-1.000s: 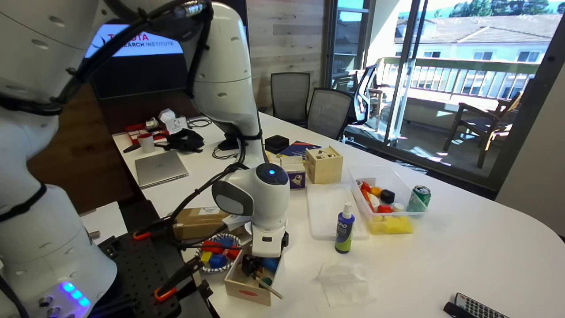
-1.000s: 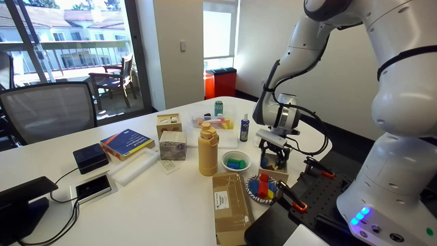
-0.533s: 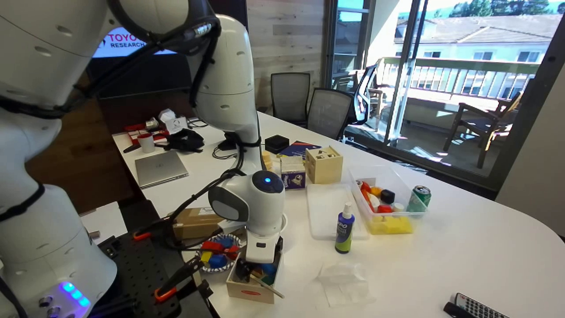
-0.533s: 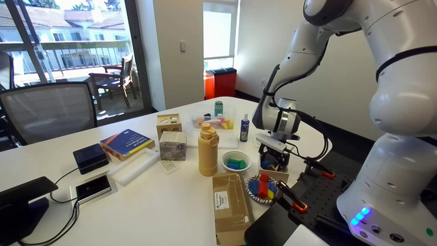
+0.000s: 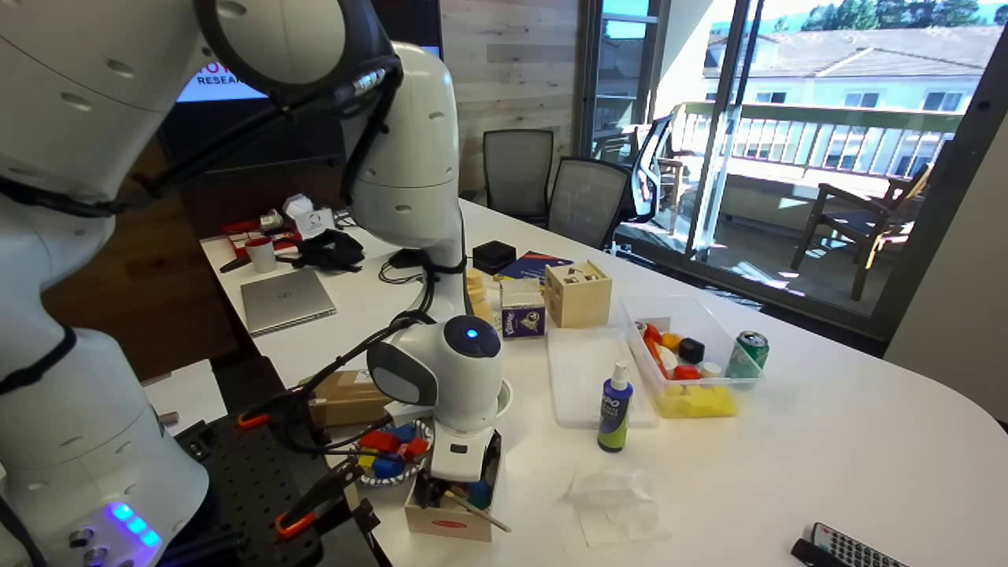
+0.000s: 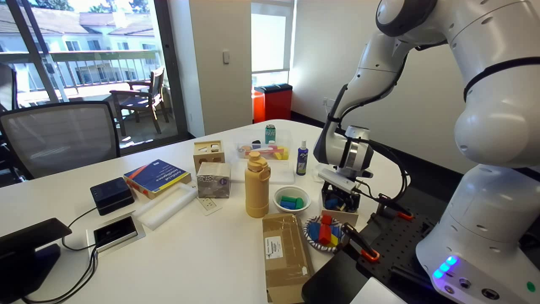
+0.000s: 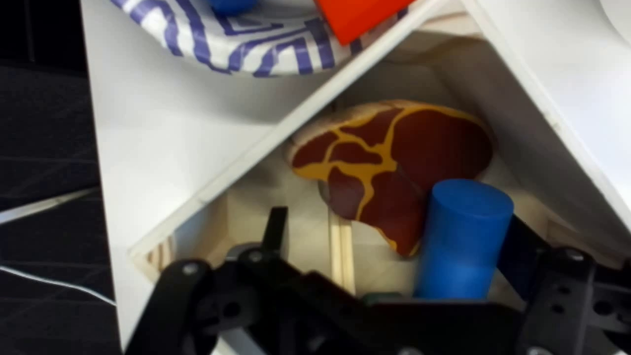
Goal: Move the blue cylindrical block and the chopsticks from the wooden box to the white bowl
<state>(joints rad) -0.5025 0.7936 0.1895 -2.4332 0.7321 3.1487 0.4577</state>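
white table [image 5: 787, 457] bears wooden box [image 7: 286, 129] holding blue cylindrical block [image 7: 462, 236] and chopsticks [image 7: 337, 256]. gripper [image 7: 395, 239] spread, clasping nothing; in the wrist view, block at the gap's right edge, long axis running near to far. slight shift right advised.

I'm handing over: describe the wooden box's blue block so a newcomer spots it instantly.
Follow the arm down to the wooden box on the table. Inside, the blue block shows beside the toy steak in the wrist view. It is a plain blue cylinder, unlike the red, patterned steak and thin, pale chopsticks.
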